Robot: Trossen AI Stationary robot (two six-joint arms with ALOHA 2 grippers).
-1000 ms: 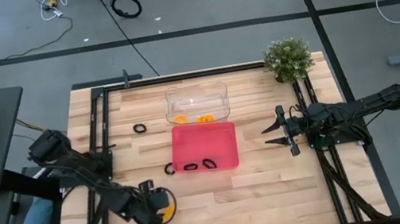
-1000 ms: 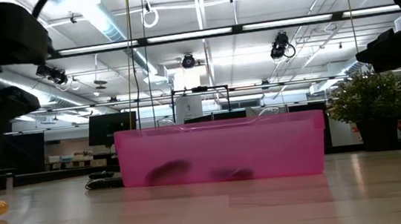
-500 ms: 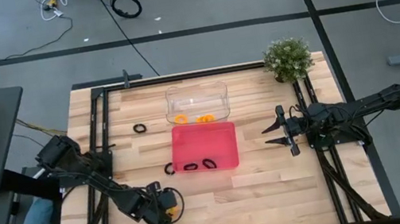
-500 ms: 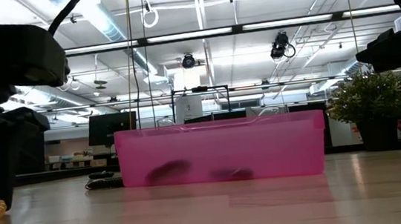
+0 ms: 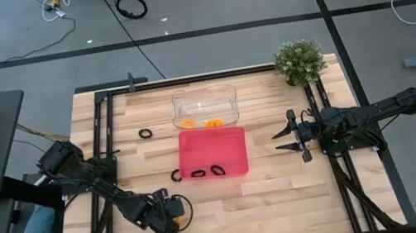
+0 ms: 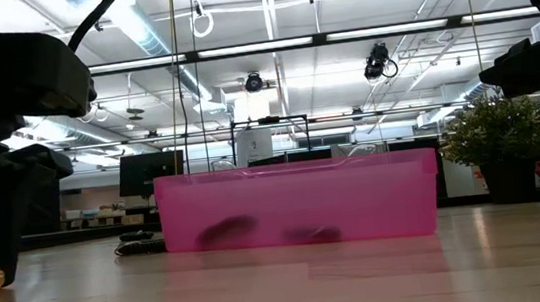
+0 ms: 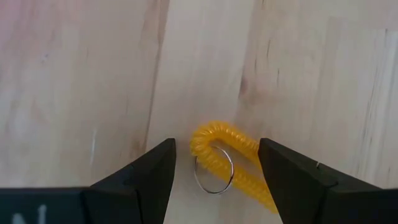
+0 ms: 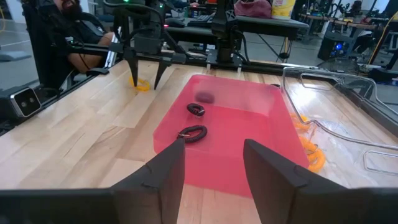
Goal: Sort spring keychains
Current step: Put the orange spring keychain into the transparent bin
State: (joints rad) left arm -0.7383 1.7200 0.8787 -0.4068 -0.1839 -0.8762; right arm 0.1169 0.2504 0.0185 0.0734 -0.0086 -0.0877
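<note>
At the lower left of the high view, the left gripper (image 5: 170, 214) was seen lowered over an orange spring keychain (image 7: 225, 163) lying flat on the bench (image 5: 287, 192). In the left wrist view the fingers (image 7: 144, 174) were spread wide, with the coil and its small metal ring (image 7: 214, 174) set between them, nearer the one finger than the other. For a clean pick, the coil would best be centred before any closing, and the tips brought right down to the wood, since the loop lay thin and flat and could be pushed aside rather than caught. A slow closing was judged wise, as the springy coil might squirm out.

Farther up the frame, the pink tray (image 5: 228, 134) held two black keychains (image 5: 207, 171), with one more black loop (image 5: 176, 176) lying just outside its left wall. Beyond it, the clear tray (image 5: 203, 94) held orange keychains (image 5: 201, 123), which was judged the likely destination for the orange one. A lone black loop (image 5: 144, 132) lay on the wood to the left of the clear tray. At the right of the frame, the right gripper (image 5: 289, 139) waited with fingers part open and nothing held.
</note>
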